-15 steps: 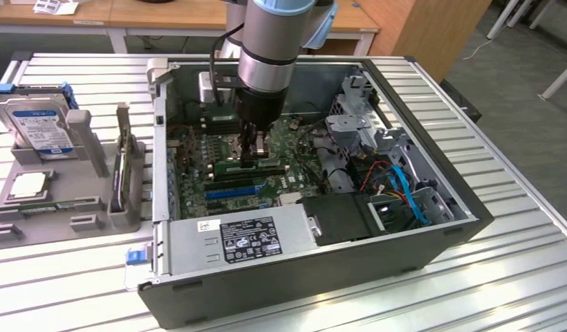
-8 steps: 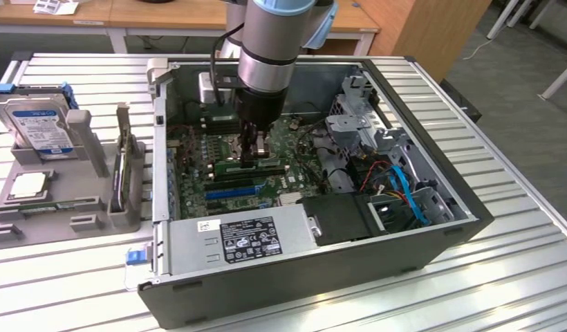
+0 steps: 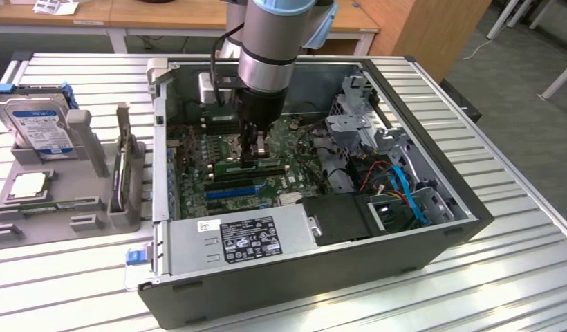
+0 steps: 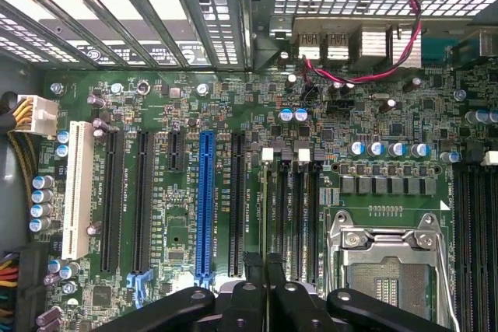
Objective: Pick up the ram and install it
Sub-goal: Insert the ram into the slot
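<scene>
Arm: grey arm (image 3: 270, 48) comes down from above into the open case (image 3: 468, 207), which lies on its side on a slatted metal table (image 3: 514, 277).
Gripper: the gripper (image 3: 256, 153) is low over the motherboard (image 3: 196, 166), about the middle of the case; in the wrist view its black fingers (image 4: 241, 301) meet over the black memory slots (image 4: 299, 207).
Jaws: drawn together, pinched on the ram's upper edge (a thin board, so hardly any gap shows).
Ram: the ram (image 3: 270, 164) is a green stick lying along the slots right under the fingertips; from the wrist it is edge-on, a thin pale line (image 4: 264, 215) running up from between the fingers, along the slot nearest the long black slot beside the blue one.
Seating: cannot tell whether it is pushed fully home or just resting in the slot.
Board: a long blue slot (image 4: 205, 200) stands on one side of the memory slots, the silver CPU socket (image 4: 389, 262) on the other.
Case: power supply (image 3: 242, 238) with its label sits at the near edge, and blue cables (image 3: 408, 197) curl at the exterior view's right.
Outside: on the exterior view's left, a grey fixture (image 3: 90, 207) carries a hard drive (image 3: 39, 128) standing on edge, well apart from the gripper.
</scene>
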